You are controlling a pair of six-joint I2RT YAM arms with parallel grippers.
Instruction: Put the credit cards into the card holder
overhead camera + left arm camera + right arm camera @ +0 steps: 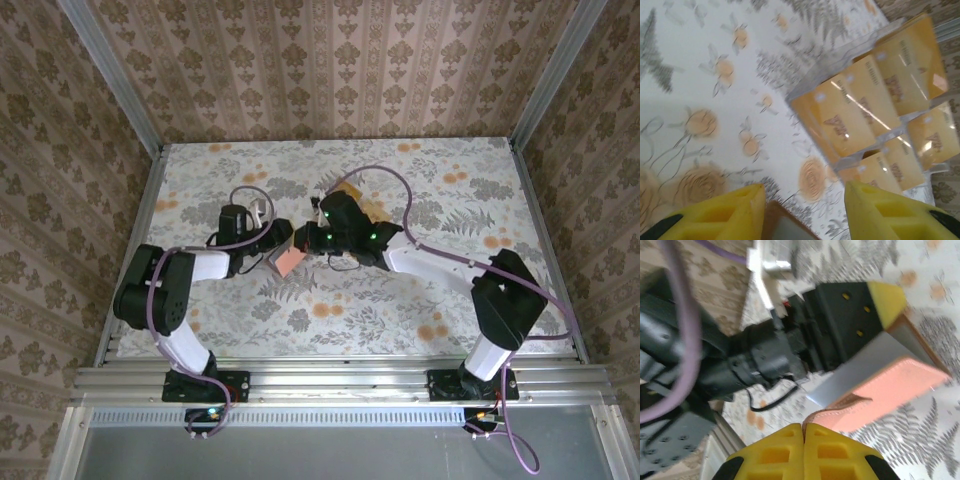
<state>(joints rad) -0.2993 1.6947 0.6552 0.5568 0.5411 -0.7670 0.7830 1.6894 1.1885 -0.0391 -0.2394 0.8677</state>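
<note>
Salmon card holder (890, 385) between left fingers (715, 212)

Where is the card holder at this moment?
In the top view, the holder is near the centre, between both hands: the right hand pinches its edge, and the open left hand straddles its corner.

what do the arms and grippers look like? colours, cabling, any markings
Black joint housings with white links on left arm and right arm. A purple cable runs along each. Green lights glow near the right wrist. Yellow ribbed fingertips on black fingers for left gripper and right gripper.
</note>
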